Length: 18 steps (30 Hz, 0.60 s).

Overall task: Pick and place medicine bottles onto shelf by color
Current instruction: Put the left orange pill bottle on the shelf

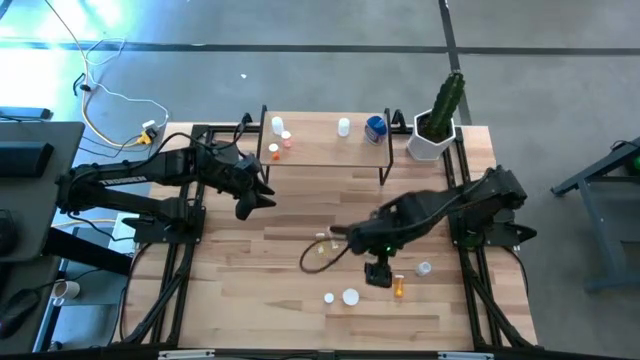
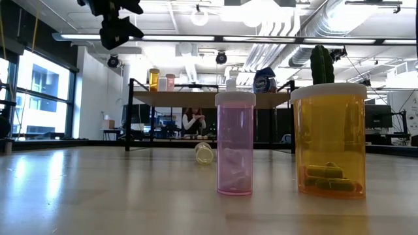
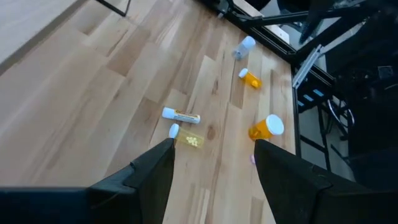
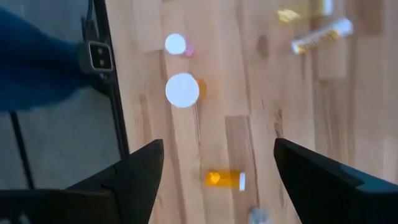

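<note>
While both arms hang over the table (image 1: 250,300), neither holds anything. The right gripper (image 1: 378,272) sits well in front of the shelf (image 1: 320,150), toward the table's near edge, fingers spread wide and empty; in its wrist view an orange bottle on its side (image 4: 225,180) lies between the spread fingers (image 4: 134,174), on the wood below. The left gripper (image 1: 250,205) hovers just off the shelf's front-left corner, jaws also spread, nothing in them.

On the shelf: a white bottle (image 1: 277,125), a few small orange and pinkish ones (image 1: 285,140) at its left end, another white one (image 1: 344,127) and the blue jar (image 1: 375,127) toward its right end.

Off the shelf, well in front of it: an upright pink bottle (image 2: 235,143) and an upright orange bottle with capsules (image 2: 328,140) near the table's front edge, a clear bottle standing upright farther right, a clear vial lying flat (image 2: 204,153) and a thin labelled tube (image 3: 181,116) mid-table. The potted cactus (image 1: 438,120) stands just beside the shelf's right end.
</note>
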Tool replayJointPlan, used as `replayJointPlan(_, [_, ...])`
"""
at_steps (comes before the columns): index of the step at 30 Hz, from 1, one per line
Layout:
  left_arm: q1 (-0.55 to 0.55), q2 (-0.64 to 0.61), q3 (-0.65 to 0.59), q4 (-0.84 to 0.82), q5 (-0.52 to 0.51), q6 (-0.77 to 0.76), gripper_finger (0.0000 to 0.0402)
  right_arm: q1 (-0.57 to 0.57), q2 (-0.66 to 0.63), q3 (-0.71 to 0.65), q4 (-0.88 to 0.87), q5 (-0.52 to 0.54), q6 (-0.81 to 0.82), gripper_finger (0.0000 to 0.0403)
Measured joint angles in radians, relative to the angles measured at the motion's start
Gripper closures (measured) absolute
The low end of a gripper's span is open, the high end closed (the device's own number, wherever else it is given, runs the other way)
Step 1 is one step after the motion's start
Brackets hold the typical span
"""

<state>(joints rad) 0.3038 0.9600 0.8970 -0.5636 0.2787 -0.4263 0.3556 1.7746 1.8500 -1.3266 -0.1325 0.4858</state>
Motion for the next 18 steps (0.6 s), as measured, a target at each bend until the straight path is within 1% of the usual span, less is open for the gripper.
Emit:
replayJointPlan(4, [0.0,0.0,0.0,0.0,0.053,-0.003,0.019,0.025,0.072,0.0,0.056,-0.001,-0.082,0.0107])
replayJointPlan(7, [0.0,-0.001,0.0,0.0,0.071,-0.018,0.019,0.044,0.12,0.0,0.074,0.0,-0.104,0.0107])
replayJointPlan(12, [0.005,-0.034,0.0,0.0,0.074,-0.042,0.019,0.079,0.185,0.0,0.08,0.0,-0.11,0.0107])
replayJointPlan(18, [0.003,-0.09,0.0,-0.001,0.076,-0.068,0.019,0.117,0.236,0.0,0.155,0.036,-0.113,0.0107])
